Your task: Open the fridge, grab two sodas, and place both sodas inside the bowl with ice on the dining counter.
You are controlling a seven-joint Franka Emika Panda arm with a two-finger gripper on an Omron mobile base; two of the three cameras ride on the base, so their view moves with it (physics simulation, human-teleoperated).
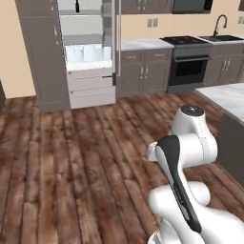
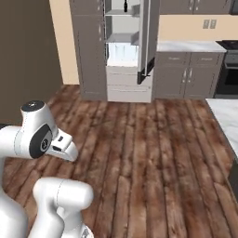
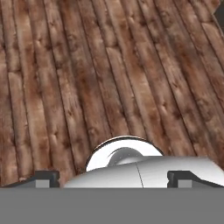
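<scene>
The fridge (image 1: 88, 52) (image 2: 123, 51) stands open across the room, its door (image 1: 116, 38) swung to the right and seen edge-on. One dark soda (image 1: 77, 5) (image 2: 125, 6) stands on its top white shelf. A corner of the marble dining counter (image 1: 228, 95) (image 2: 228, 116) shows at the right. The bowl is out of view. My arm is folded low over the base, far from the fridge. In the hand view my gripper (image 3: 113, 179) points down at the wooden floor, open, its fingertips (image 3: 41, 178) wide apart with nothing between them.
Brown plank floor (image 1: 95, 157) stretches between me and the fridge. Grey cabinets (image 1: 143, 71), a black oven (image 1: 188, 66) and a sink with faucet (image 1: 220, 28) line the back wall. A tall grey cabinet (image 1: 43, 52) flanks the fridge on the left.
</scene>
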